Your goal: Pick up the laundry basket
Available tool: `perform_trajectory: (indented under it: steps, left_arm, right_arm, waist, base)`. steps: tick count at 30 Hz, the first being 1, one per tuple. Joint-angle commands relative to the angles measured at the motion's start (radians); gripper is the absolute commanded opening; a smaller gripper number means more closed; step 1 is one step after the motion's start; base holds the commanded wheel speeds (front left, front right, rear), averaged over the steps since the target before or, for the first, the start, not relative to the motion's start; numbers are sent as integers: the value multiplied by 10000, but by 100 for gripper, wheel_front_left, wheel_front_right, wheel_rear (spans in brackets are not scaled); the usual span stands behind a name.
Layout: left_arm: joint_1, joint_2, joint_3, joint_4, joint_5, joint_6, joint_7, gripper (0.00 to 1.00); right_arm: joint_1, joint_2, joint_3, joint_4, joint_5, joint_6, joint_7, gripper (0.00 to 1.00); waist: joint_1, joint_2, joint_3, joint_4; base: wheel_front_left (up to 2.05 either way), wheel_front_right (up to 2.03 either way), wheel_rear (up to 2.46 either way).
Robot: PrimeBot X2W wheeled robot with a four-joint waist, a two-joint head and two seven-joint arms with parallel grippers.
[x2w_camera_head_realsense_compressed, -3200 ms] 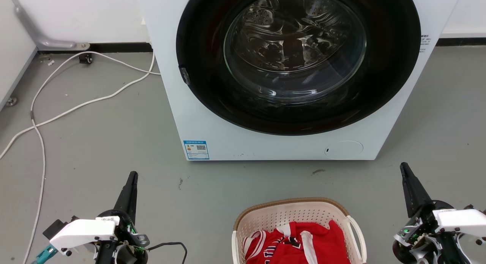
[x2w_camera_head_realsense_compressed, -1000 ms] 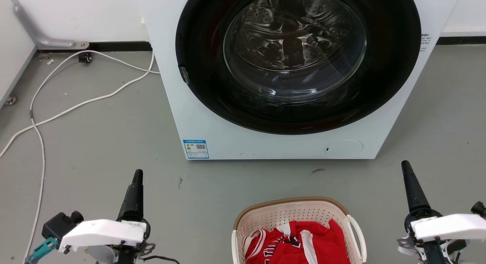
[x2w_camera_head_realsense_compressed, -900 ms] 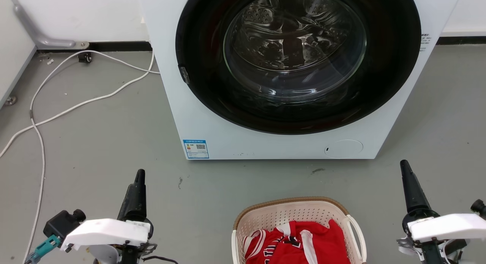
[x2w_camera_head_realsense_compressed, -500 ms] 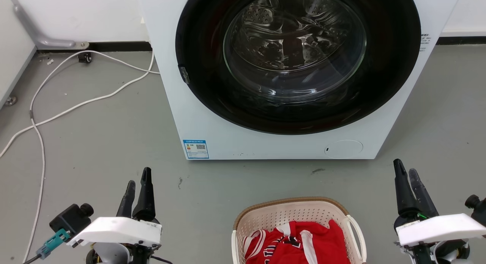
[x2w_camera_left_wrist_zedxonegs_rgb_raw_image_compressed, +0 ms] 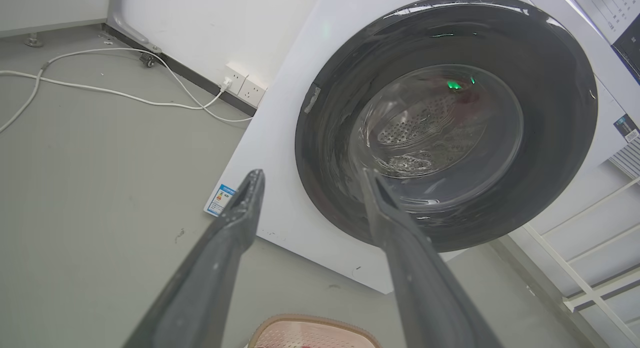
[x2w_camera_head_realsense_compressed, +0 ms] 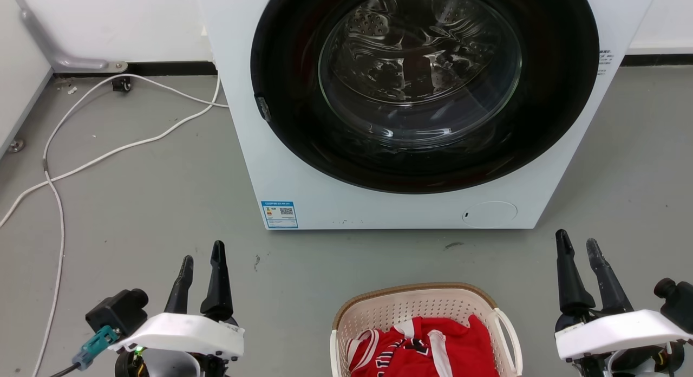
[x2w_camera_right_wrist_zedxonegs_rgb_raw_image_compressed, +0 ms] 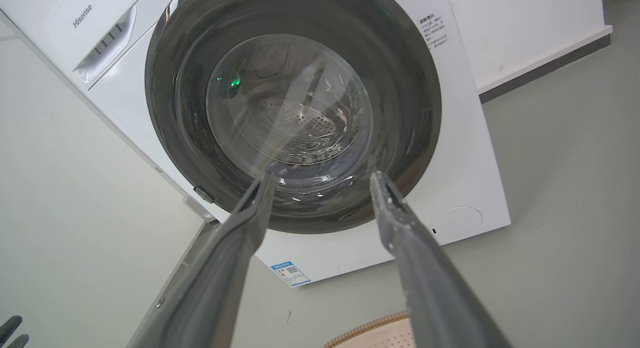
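The laundry basket (x2w_camera_head_realsense_compressed: 416,288) sits on the grey floor (x2w_camera_head_realsense_compressed: 135,203) before the washing machine (x2w_camera_head_realsense_compressed: 281,166), a red garment (x2w_camera_head_realsense_compressed: 427,350) inside. The left claw (x2w_camera_head_realsense_compressed: 203,251) and right claw (x2w_camera_head_realsense_compressed: 576,237) flank it, both parted, holding nothing

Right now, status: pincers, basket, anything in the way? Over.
Left pincer open, right pincer open, both empty. Laundry basket on floor between them, red jersey inside, not gripped. Washing machine beyond, apart from basket.
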Motion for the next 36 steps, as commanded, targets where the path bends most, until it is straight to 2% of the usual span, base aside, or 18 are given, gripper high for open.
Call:
perform_trajectory:
  steps: [1, 23, 36]
  left_arm:
    - [-9, 71, -64, -171, 306, 68, -98, 100]
    - [243, 54, -433, -158, 2641, 264, -684, 100]
    - [382, -13, -524, -35, 3754, 162, -981, 100]
  right_arm:
    - [-1, -40, 29, -187, -295, 0, -94, 100]
    - [296, -51, 142, -407, -2423, 0, -680, 100]
    - [437, -56, 151, -477, -3305, 0, -980, 100]
  waist:
    - [1, -1, -5, 2]
    - [1, -1, -38, 30]
    - [1, -1, -20, 51]
  base:
    - [0, 0, 0]
    - [0, 0, 0]
    - [0, 0, 0]
